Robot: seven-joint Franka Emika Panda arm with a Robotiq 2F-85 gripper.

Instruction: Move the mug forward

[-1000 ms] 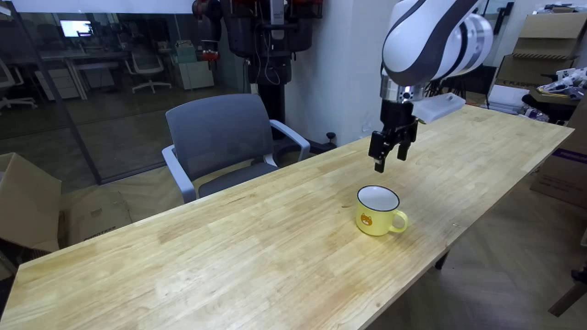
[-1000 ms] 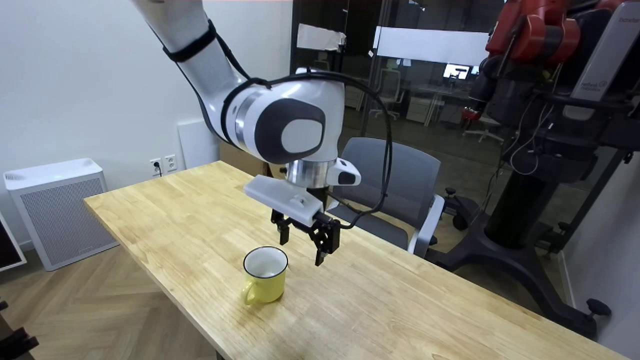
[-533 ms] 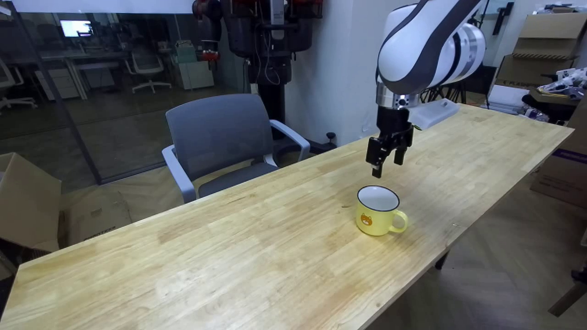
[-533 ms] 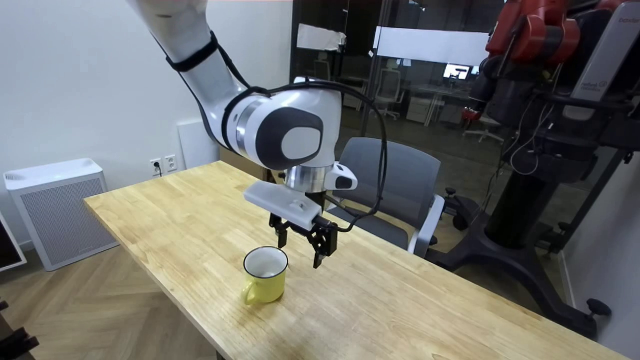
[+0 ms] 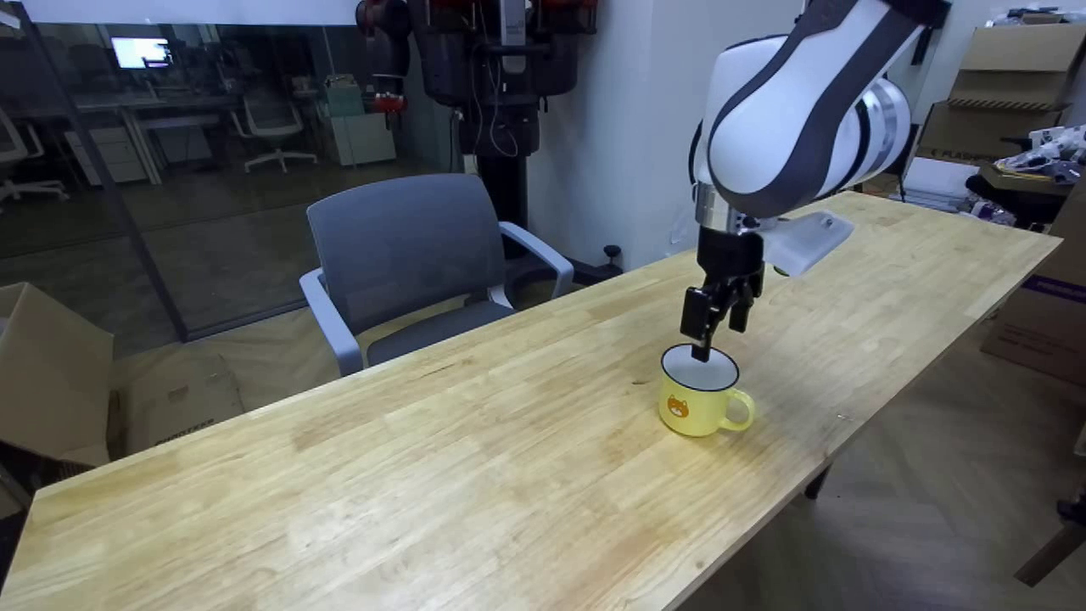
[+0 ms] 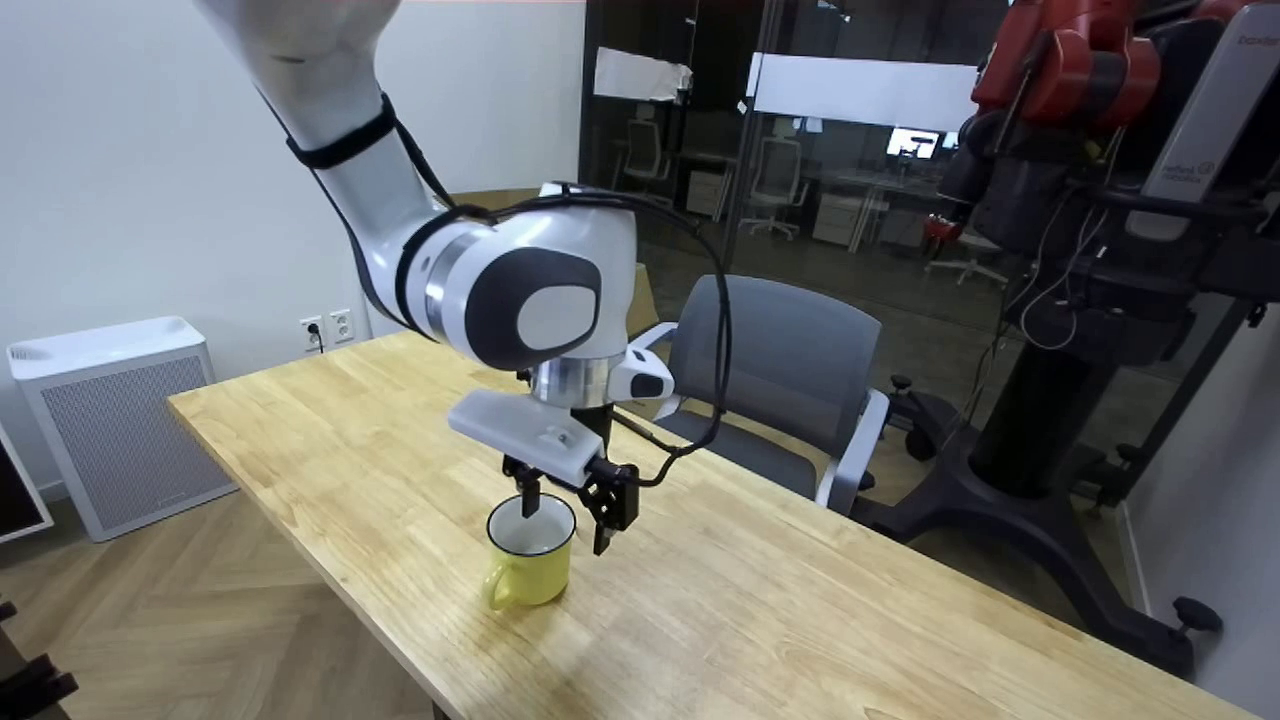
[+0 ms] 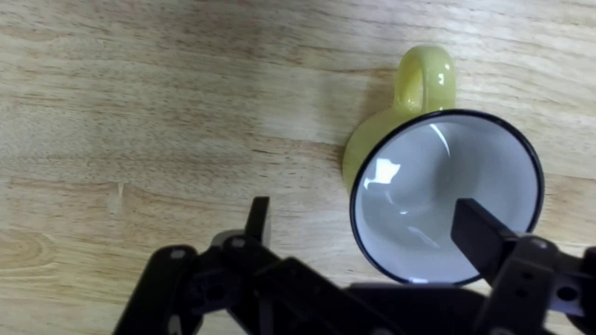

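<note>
The yellow mug (image 5: pixel 685 414) stands upright on the wooden table, white inside with a dark rim line. It also shows in an exterior view (image 6: pixel 540 578) and in the wrist view (image 7: pixel 421 172), where its handle points to the top. My gripper (image 5: pixel 719 338) is open and empty, pointing down at the mug's rim. It also shows in an exterior view (image 6: pixel 566 525). In the wrist view my gripper (image 7: pixel 363 208) has one finger over the mug's opening and the other outside, left of the wall. I cannot tell whether the inner fingertip is below the rim.
The long wooden table (image 5: pixel 441 492) runs under the mug, which stands fairly near one long edge. A grey chair (image 5: pixel 407 246) stands at the opposite long edge. A red and black robot (image 6: pixel 1060 250) stands behind the chair. Cardboard boxes (image 5: pixel 51 373) lie on the floor.
My gripper has come down and over toward the mug, so that one finger is now at the mug's opening. The mug and the chair have not moved.
</note>
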